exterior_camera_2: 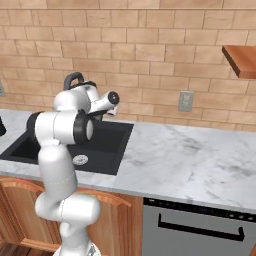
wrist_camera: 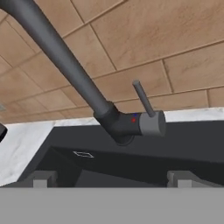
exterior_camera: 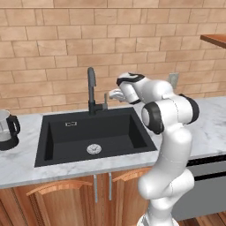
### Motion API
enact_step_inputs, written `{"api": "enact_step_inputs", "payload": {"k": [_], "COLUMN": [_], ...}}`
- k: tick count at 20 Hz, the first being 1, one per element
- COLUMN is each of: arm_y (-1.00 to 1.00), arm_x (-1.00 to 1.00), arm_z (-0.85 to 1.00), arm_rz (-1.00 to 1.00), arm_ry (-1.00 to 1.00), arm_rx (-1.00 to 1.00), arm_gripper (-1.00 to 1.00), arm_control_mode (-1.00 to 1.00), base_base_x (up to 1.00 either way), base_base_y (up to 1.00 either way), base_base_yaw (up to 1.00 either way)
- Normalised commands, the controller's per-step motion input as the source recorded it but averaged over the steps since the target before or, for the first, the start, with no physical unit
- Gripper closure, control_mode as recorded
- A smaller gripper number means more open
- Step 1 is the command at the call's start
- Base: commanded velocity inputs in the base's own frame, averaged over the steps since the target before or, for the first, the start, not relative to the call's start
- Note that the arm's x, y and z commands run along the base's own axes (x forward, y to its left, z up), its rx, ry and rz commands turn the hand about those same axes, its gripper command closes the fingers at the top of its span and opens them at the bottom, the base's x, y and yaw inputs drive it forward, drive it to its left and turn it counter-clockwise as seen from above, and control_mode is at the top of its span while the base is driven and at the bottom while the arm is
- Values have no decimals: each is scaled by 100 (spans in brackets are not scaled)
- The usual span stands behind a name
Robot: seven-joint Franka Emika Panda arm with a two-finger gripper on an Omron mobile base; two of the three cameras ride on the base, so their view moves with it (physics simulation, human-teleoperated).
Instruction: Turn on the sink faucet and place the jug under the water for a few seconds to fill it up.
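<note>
Just beyond open tool (wrist_camera: 111,178), faucet lever (wrist_camera: 143,99)

The sink faucet (exterior_camera: 92,88) looks like matt dark grey metal. The sink (exterior_camera: 66,143) is matt black and smooth. The counter (exterior_camera_2: 190,165) is polished white marble, and the wall (exterior_camera: 53,39) is rough brick.

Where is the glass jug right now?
In the left base view the jug stands on the marble counter at the far left edge, left of the black sink and apart from it.
</note>
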Motion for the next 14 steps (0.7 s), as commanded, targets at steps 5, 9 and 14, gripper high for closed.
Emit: {"api": "enact_step_inputs", "payload": {"k": [5, 9, 14], "arm_y": [8, 8, 5], "arm_x": [31, 35, 32], "arm_z": [-14, -14, -15], "arm_rz": [-3, -3, -3], "arm_ry": [0, 0, 0], "arm_rx": [-2, -2, -2], "arm_gripper": [-100, -100, -100], "arm_control_mode": [-100, -100, -100], "base_base_x": [0, 0, 0], "base_base_y": [0, 0, 0], "base_base_yaw": [0, 0, 0]}}
